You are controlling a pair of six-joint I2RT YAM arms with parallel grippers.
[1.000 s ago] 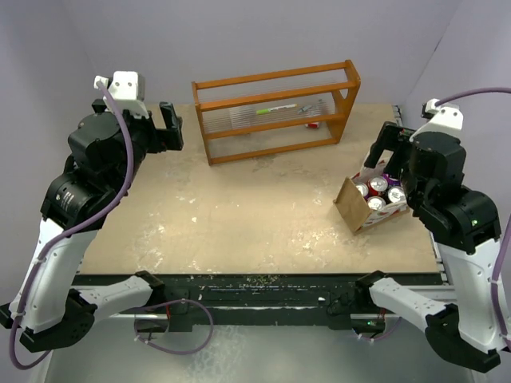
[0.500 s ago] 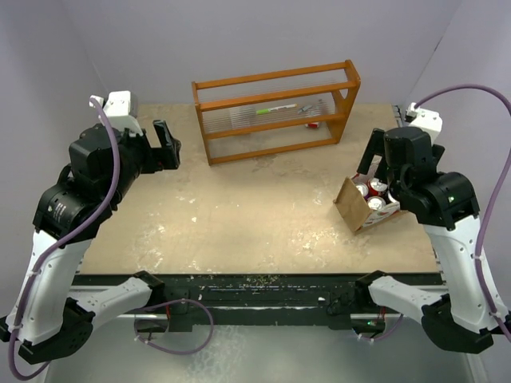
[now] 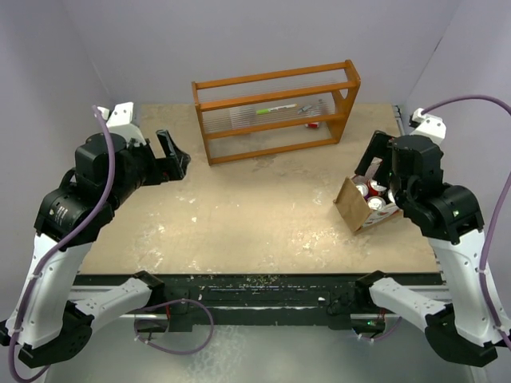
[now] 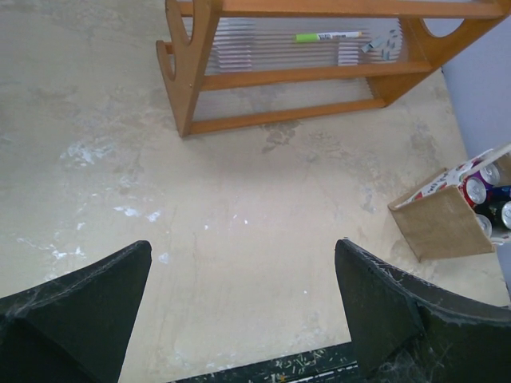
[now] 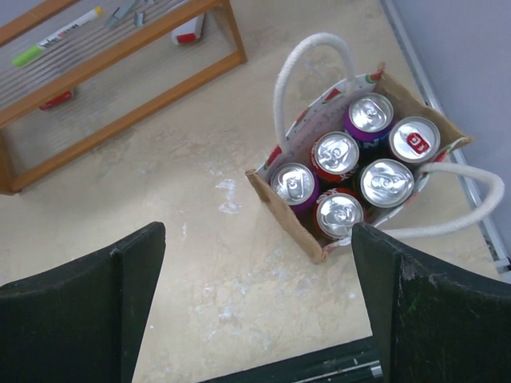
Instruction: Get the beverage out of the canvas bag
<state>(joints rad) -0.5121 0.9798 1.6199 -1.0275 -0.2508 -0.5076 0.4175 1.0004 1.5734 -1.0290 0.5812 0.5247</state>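
Note:
The tan canvas bag stands at the table's right side, open at the top, with white loop handles. It holds several upright cans; in the right wrist view a red can sits in the middle and a purple one behind it. My right gripper is open and empty, up in the air above the bag's far-left side. In the right wrist view the bag lies between the fingers, toward the right one. My left gripper is open and empty, high over the table's left part; its view shows the bag far right.
An orange wooden rack stands at the back centre with a green-capped marker and small items on its slatted shelves. The table's right edge runs right beside the bag. The front edge is a dark rail.
My right gripper has tilted downward and now looks onto the bag from above. My left arm has lowered and turned its gripper toward the table's middle. The bag has not moved.

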